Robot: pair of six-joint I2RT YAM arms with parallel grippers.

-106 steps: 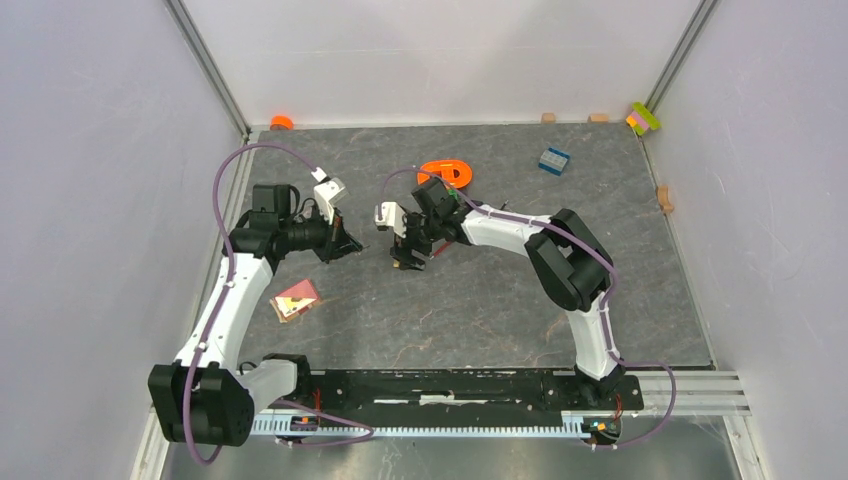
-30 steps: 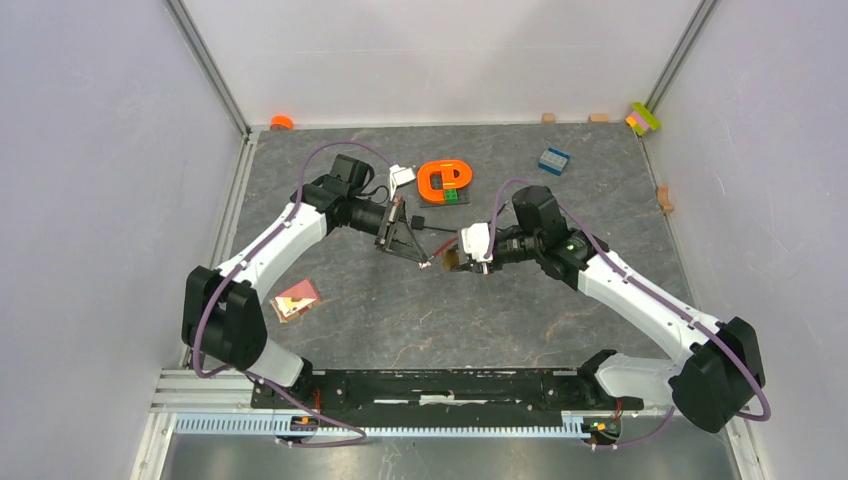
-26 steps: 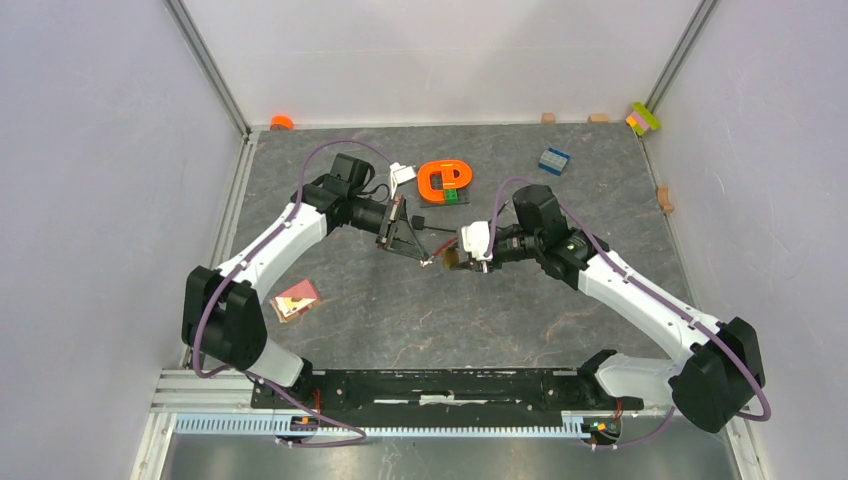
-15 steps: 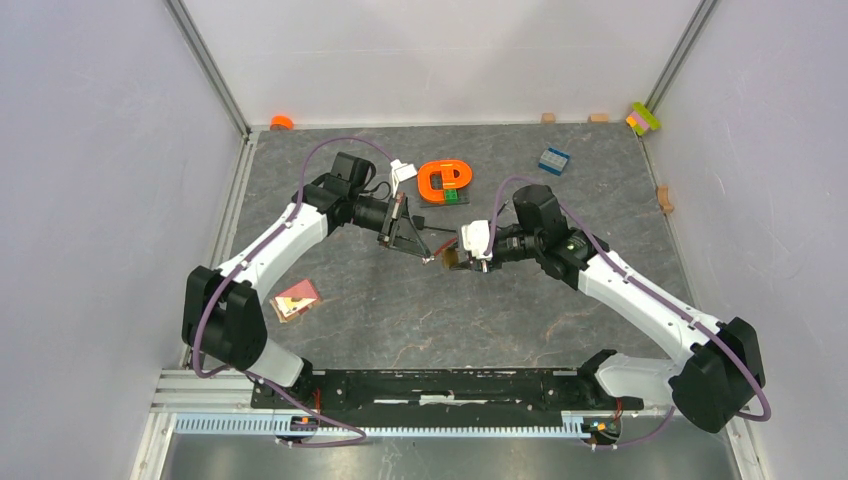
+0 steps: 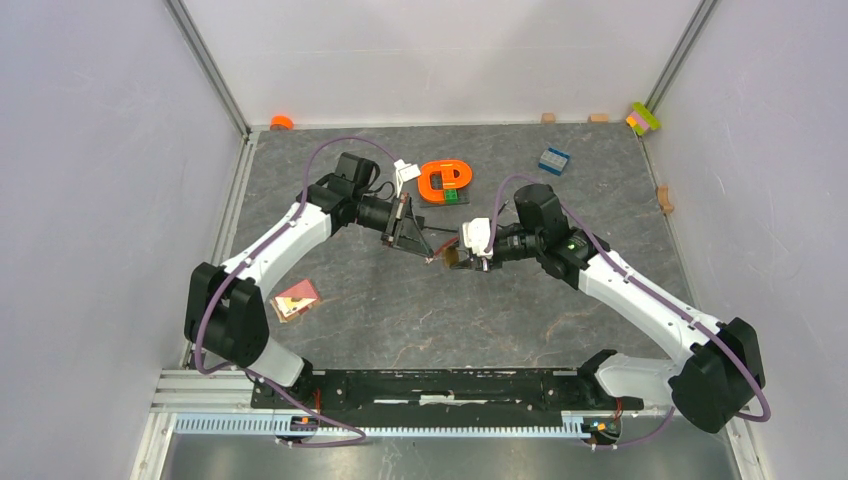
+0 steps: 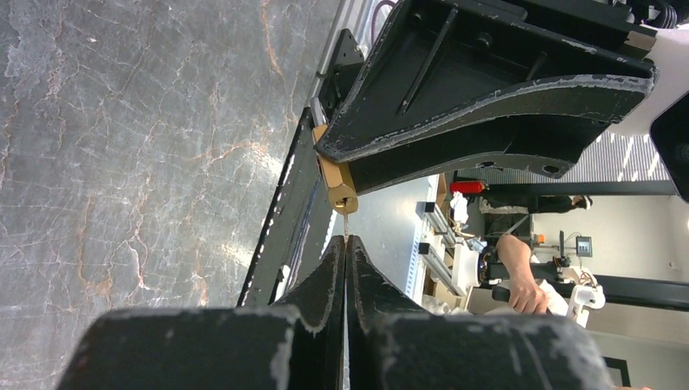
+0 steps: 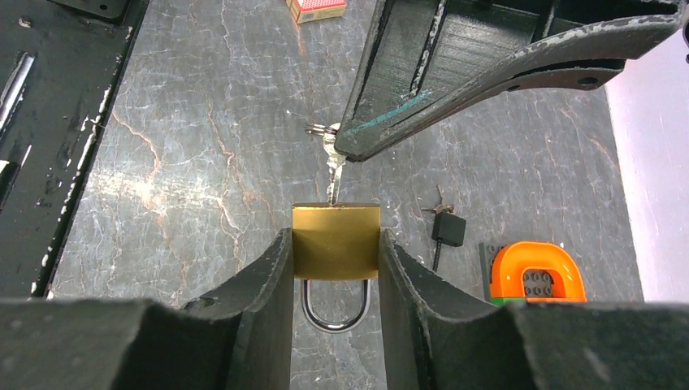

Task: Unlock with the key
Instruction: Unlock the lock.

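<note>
My right gripper (image 5: 453, 258) clamps its fingers on the side edges of the brass padlock (image 7: 335, 241). The shackle sits toward 6 o'clock in the wrist view, so the keyway face points out at 12, free for the other arm. The left gripper (image 6: 345, 240), fingers pinched together on the key (image 7: 331, 172), reaches in from 10 o'clock in the top view. The blade lines up with the keyway, its tip at the lock body near the table's middle; how deep it sits, I cannot tell
</note>
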